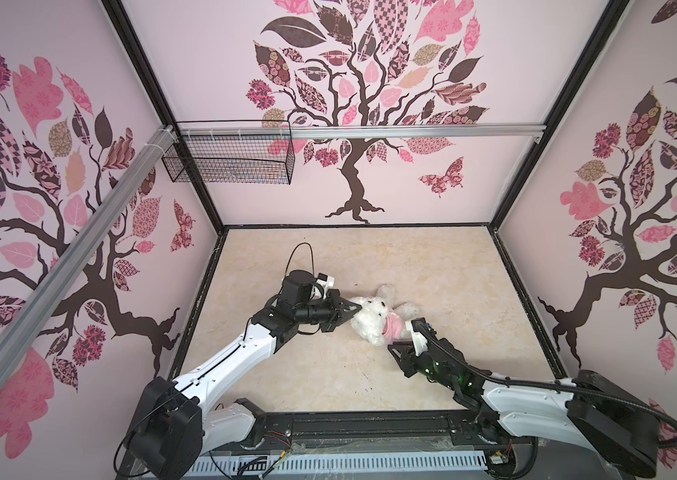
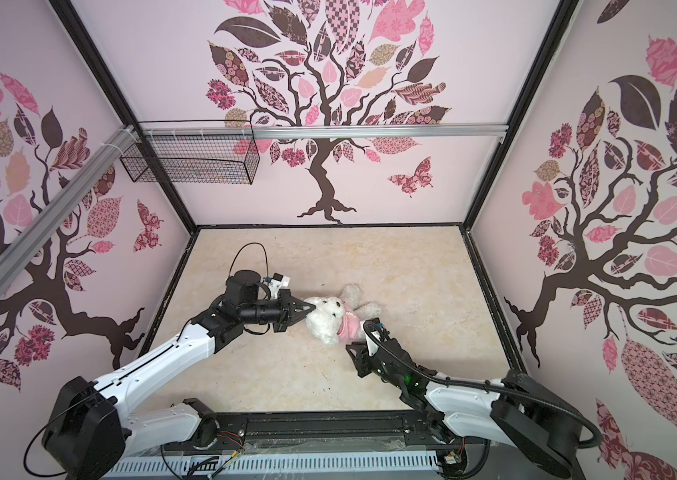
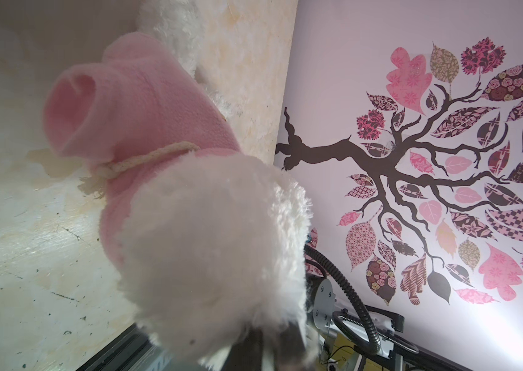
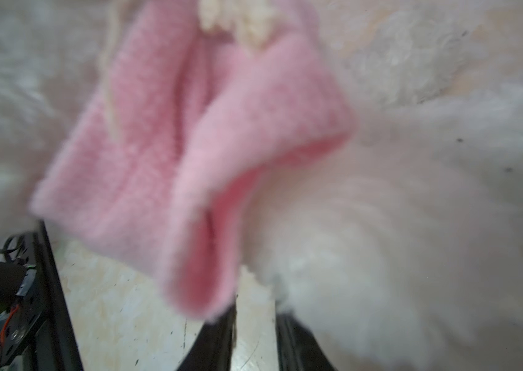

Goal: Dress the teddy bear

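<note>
Teddy bear (image 1: 372, 316) is held up with head fur clenched in the jaws of the left gripper (image 1: 359, 308), while the jaws of the right gripper (image 1: 395, 352) are standing parted, empty, just beside the pink shirt (image 1: 394, 328) hem. The bear is held over the middle of the bench (image 1: 328, 266), head left, shirt covering its torso. For tugging the hem down well, the right jaws should be pinching fabric only, pulling rightward while the left is anchoring.
</note>
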`<state>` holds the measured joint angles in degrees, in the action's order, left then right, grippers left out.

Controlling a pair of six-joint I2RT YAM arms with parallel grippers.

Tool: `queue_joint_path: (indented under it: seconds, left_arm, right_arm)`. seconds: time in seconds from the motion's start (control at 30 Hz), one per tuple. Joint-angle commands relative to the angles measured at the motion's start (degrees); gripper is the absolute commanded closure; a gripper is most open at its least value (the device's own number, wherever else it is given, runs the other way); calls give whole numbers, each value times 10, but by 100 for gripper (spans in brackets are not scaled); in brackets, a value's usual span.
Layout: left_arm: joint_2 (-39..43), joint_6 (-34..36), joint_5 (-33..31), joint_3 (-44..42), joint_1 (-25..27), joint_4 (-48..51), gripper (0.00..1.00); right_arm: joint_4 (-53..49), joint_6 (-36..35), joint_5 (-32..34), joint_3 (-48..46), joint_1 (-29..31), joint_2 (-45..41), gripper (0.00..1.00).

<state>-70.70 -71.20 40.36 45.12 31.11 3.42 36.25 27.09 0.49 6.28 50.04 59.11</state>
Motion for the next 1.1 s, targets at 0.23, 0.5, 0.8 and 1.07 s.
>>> queue_joint_path:
  seconds: [0.23, 0.5, 0.8, 1.07]
  left_arm:
    - [-72, 35, 51, -51, -48, -97, 100]
    - [-105, 53, 3, -102, -60, -182, 76]
    - [-65, 121, -61, -197, -55, -259, 52]
    - [-38, 183, -123, -232, -3, -286, 25]
  right_arm:
    - [-154, -33, -83, 93, -112, -148, 67]
    - [-32, 7, -147, 185, -213, 169, 73]
    - [56, 77, -178, 180, -207, 282, 81]
    - [74, 93, -175, 168, -196, 296, 84]
